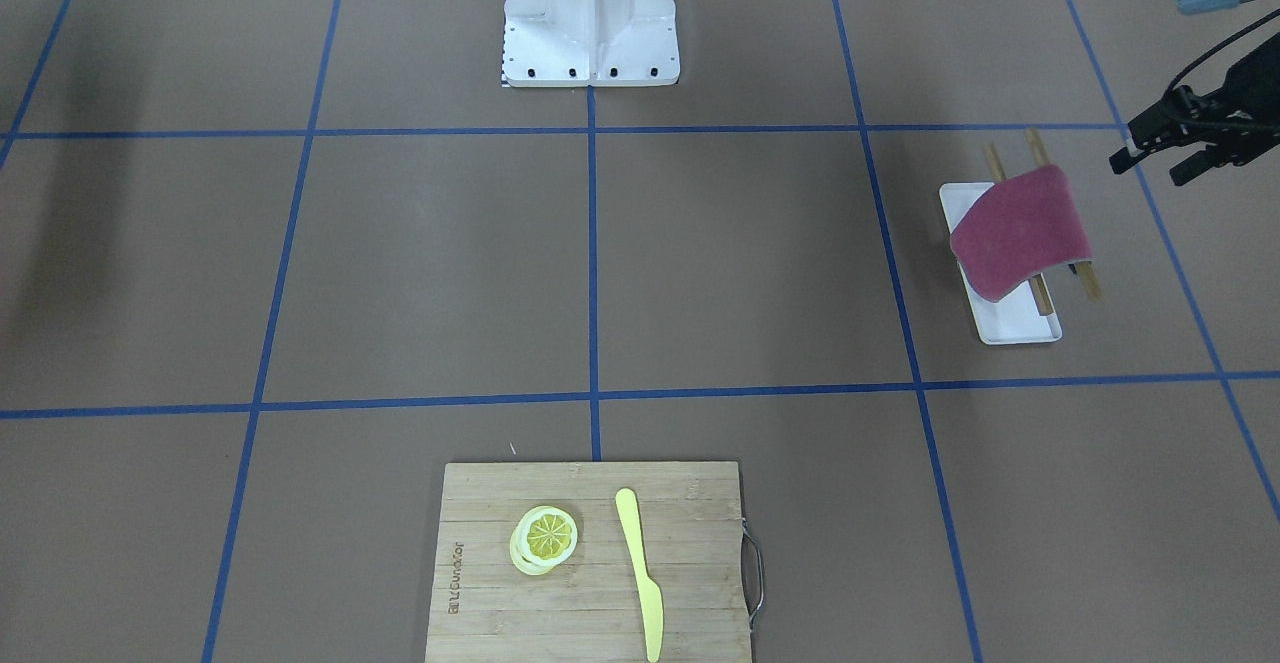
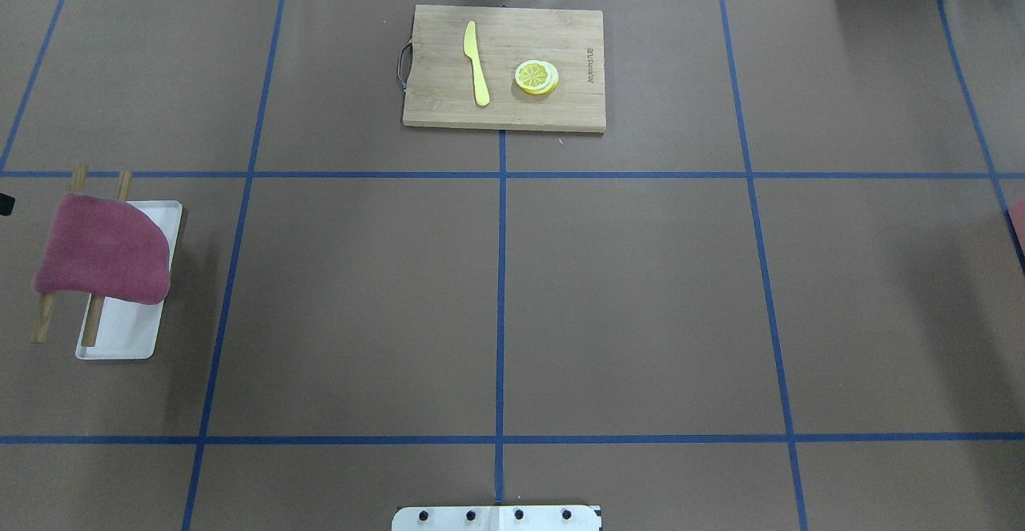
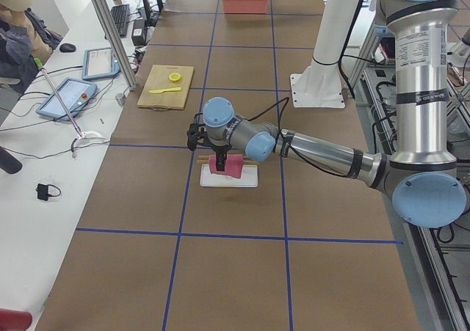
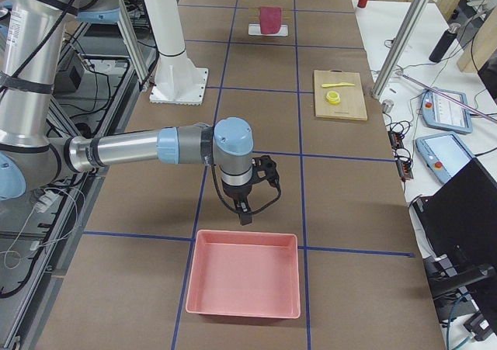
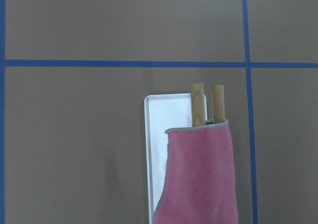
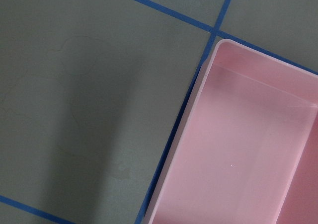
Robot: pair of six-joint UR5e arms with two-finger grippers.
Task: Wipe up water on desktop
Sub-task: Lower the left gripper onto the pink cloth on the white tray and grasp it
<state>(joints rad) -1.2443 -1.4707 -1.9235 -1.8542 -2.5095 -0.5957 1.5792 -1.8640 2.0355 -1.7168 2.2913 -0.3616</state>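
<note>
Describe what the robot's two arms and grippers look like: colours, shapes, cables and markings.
Both the left arm and the right arm are silver tubes linked by rounded joints with light blue caps. A dark lettered band, too small to read, rings the left arm's upright segment. The left gripper and right gripper are black, two-fingered, each with a black cable looping off the wrist.

Matt brown paper over the desktop (image 2: 625, 291), flat and faintly creased, crossed by smooth blue tape (image 2: 500, 315) with a slight sheen. Fuzzy pink cloth (image 1: 1020, 233), soft nap, grey stitched edge. Smooth white plastic tray (image 1: 1020, 323); bare pale wooden sticks (image 5: 198, 105). Bamboo cutting board (image 1: 500, 613), visible grain, dull finish, with a thin metal handle (image 1: 755, 573). Glossy yellow plastic knife (image 1: 640, 568) and lemon slices (image 1: 547, 535). Smooth pink plastic bin (image 6: 238, 149), softly shiny. White painted metal base (image 1: 590, 13); brushed silver metal arm (image 3: 422, 67) with blue plastic caps.
</note>
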